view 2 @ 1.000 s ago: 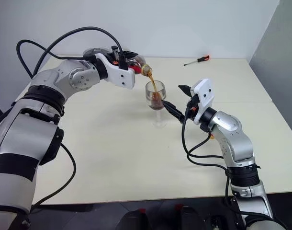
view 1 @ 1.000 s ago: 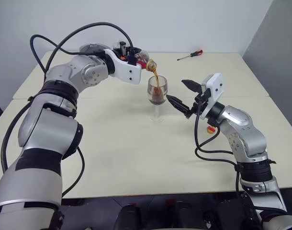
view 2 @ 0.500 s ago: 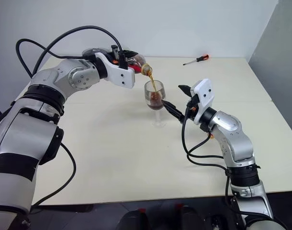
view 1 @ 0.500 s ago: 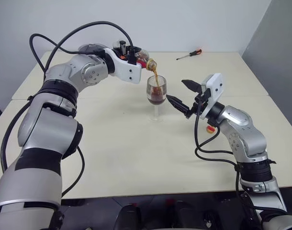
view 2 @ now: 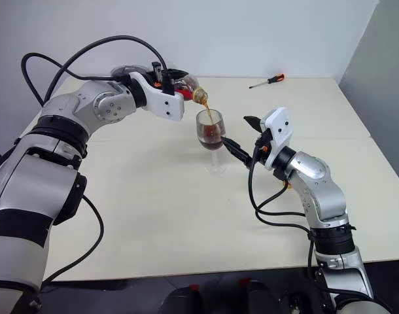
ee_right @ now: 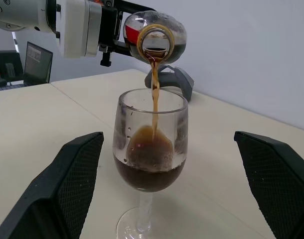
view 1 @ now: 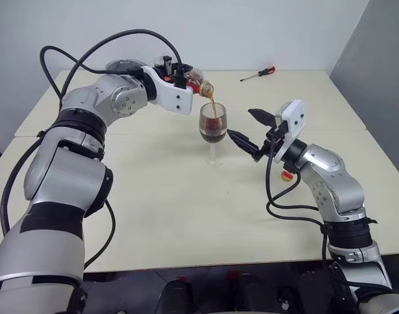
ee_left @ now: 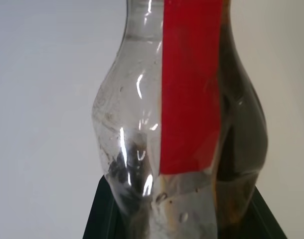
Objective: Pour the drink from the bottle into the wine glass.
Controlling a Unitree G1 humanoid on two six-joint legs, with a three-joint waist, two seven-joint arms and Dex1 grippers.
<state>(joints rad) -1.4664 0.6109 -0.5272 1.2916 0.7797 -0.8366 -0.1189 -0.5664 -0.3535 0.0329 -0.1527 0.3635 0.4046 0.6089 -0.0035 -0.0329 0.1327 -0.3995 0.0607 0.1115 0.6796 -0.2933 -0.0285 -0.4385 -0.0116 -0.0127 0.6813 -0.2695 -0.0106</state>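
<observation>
My left gripper [view 1: 181, 76] is shut on the bottle [view 1: 198, 82], a small clear one with a red label strip [ee_left: 191, 89]. The bottle lies tipped almost level, its mouth [ee_right: 155, 39] above the wine glass [view 1: 212, 128]. A thin brown stream of the drink [view 1: 214, 107] falls into the bowl. Dark drink with foam [ee_right: 149, 169] fills the lower part of the bowl. The glass stands upright on the table [view 1: 160, 196]. My right gripper [view 1: 241, 123] is open just right of the glass, its fingers pointing at it without touching.
A red-handled screwdriver [view 1: 258, 74] lies at the table's far right. A grey stand [ee_right: 174, 77] sits behind the glass at the far side. A small red and yellow thing [view 1: 288, 175] lies on the table beside my right forearm.
The drink in the glass has risen a little while the stream keeps falling. Both arms have held still.
</observation>
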